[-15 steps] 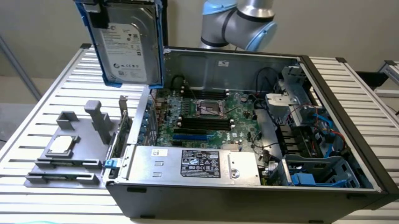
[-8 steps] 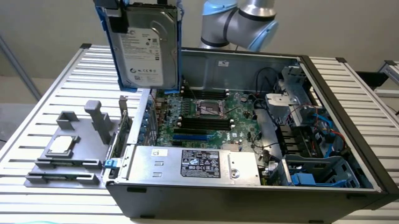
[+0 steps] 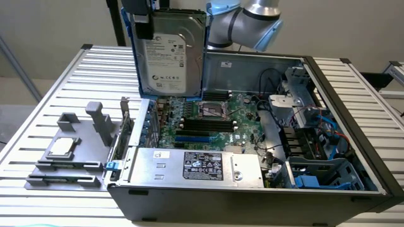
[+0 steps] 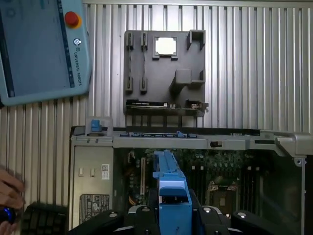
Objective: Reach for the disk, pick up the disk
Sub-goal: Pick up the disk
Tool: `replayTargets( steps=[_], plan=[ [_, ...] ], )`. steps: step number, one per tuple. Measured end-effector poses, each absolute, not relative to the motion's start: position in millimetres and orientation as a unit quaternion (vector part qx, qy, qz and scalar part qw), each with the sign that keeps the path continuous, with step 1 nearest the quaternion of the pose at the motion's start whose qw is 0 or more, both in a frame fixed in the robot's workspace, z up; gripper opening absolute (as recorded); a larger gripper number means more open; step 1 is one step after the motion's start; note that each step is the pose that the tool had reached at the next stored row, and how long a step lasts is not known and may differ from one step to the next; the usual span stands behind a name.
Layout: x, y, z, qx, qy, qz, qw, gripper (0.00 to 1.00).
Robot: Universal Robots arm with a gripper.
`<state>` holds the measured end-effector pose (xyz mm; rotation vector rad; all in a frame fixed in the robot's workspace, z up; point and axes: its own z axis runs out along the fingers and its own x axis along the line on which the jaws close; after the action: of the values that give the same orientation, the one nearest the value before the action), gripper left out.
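Note:
The disk (image 3: 167, 52) is a silver-grey hard drive with a white label in a blue bracket. It hangs upright in the air above the far left corner of the open computer case (image 3: 252, 71). My gripper (image 3: 144, 23) is shut on its top edge, one black finger lying over the label side. In the wrist view the disk's blue bracket edge (image 4: 168, 181) runs out from between the black fingers (image 4: 146, 215) of the gripper (image 4: 173, 218), with the motherboard far below it.
The case lies open on a slatted metal table (image 3: 75, 80), with the power supply (image 3: 196, 165) at its front. A grey fixture (image 3: 69, 151) holding a small square chip (image 3: 61, 147) sits beside the case. A teach pendant (image 4: 39, 49) and a hand (image 4: 10, 193) show nearby.

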<state>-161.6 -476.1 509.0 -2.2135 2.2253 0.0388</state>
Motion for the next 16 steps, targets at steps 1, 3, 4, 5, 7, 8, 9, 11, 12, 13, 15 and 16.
replayTargets(
  steps=[1,3,4,5,7,8,9,11,12,13,15,16],
  plan=[
    [-157.1,-478.0,509.1,-0.705,0.709,0.012,0.001,0.33],
    [-148.1,-481.6,509.2,-0.705,0.709,0.012,0.001,0.33],
    [-143.5,-483.5,509.4,-0.705,0.709,0.012,0.001,0.33],
    [-138.9,-485.3,509.4,-0.705,0.709,0.012,0.001,0.33],
    [-129.9,-488.9,509.6,-0.705,0.709,0.012,0.001,0.33],
    [-125.4,-490.6,509.6,-0.705,0.709,0.012,0.001,0.33],
    [-120.5,-492.5,509.7,-0.705,0.709,0.012,0.001,0.33],
    [-111.6,-495.9,509.9,-0.705,0.709,0.012,0.001,0.33],
    [-107.0,-497.6,509.9,-0.705,0.709,0.012,0.001,0.33],
    [-102.4,-499.4,510.0,-0.705,0.709,0.012,0.001,0.33],
    [-93.5,-502.7,510.1,-0.705,0.709,0.012,0.001,0.33],
    [-88.7,-504.4,510.2,-0.705,0.709,0.012,0.001,0.33]
  ],
)
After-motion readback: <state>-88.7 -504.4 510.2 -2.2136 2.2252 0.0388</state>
